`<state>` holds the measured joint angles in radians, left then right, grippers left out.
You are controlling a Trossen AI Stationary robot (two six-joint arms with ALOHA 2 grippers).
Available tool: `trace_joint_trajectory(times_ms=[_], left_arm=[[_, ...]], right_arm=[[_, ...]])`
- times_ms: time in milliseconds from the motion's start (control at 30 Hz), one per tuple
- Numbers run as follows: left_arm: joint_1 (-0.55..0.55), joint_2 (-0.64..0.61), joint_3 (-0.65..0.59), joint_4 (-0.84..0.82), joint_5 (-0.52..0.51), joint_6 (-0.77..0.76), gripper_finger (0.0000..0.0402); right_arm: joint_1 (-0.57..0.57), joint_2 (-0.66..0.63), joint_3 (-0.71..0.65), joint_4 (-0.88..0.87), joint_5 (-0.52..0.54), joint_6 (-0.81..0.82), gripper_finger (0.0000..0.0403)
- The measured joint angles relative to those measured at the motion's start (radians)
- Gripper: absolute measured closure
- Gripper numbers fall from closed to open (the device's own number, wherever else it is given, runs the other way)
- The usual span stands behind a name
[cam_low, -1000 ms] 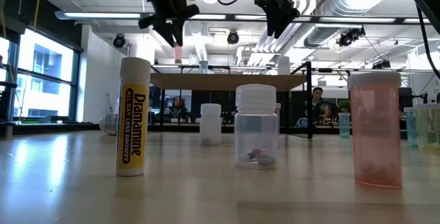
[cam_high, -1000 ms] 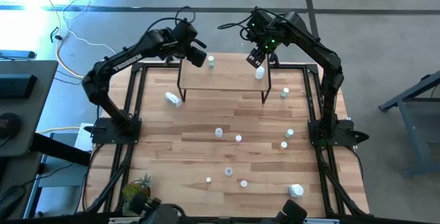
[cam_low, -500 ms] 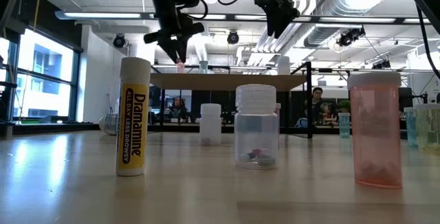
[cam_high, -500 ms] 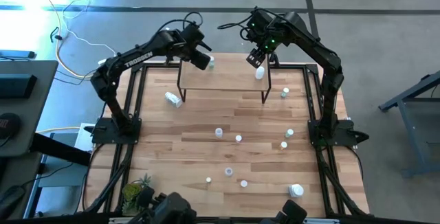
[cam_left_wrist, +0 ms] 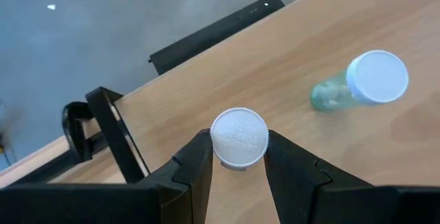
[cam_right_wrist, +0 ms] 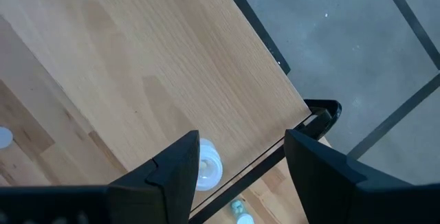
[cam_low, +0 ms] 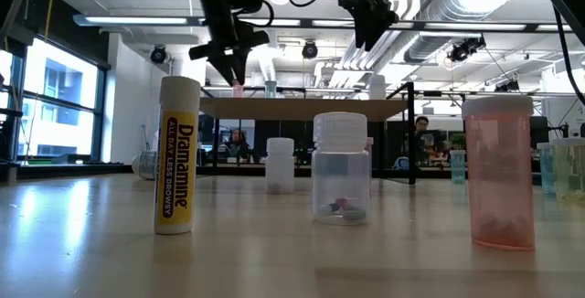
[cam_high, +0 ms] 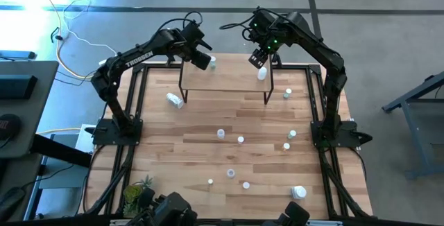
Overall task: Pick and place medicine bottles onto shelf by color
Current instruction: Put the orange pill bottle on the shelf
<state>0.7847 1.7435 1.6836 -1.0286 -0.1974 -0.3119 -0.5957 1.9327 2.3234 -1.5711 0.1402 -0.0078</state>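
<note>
My left gripper (cam_high: 203,61) hangs over the far left part of the shelf (cam_high: 225,80), shut on a tiny white-capped medicine bottle (cam_left_wrist: 238,137). In the low view this bottle (cam_low: 239,87) looks pinkish and sits level with the shelf top (cam_low: 302,106). Whether it touches the board, I cannot tell. Just beside it a greenish bottle with a white cap (cam_left_wrist: 364,83) stands on the shelf. My right gripper (cam_high: 258,61) hovers open above the shelf's right end. A white bottle (cam_right_wrist: 208,163) stands below it near the board's edge. My left gripper pinches the bottle between its two fingers at opposite sides of the ribbed white cap (cam_left_wrist: 227,157). The fingers (cam_left_wrist: 196,162) come from above, slanting steeply down. The bottle hangs upright below them over the shelf's far left part.
Several small bottles (cam_high: 220,134) stand scattered on the plank table. Larger white ones lie at the left (cam_high: 174,100) and near right (cam_high: 298,192). A potted plant (cam_high: 139,188) is at the near left. A yellow tube (cam_low: 178,156) and a clear bottle (cam_low: 340,179) stand near the low camera.
My left gripper has come down over the shelf's far left part. It has carried the bottle from above the board down to the level of its top. It has hardly moved in the last half second.
</note>
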Motion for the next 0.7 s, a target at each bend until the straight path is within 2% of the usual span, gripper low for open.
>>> trace_joint_trajectory(times_ms=[367, 700], left_arm=[[0.001, 0.0, 0.0, 0.0, 0.04, -0.002, 0.0291], [0.001, 0.0, -0.001, -0.016, 0.032, -0.007, 0.0291]], right_arm=[[0.0, 0.0, 0.0, 0.0, 0.0, 0.0, 0.0199], [0.0, 0.0, 0.0, 0.0, 0.0, 0.0, 0.0199]])
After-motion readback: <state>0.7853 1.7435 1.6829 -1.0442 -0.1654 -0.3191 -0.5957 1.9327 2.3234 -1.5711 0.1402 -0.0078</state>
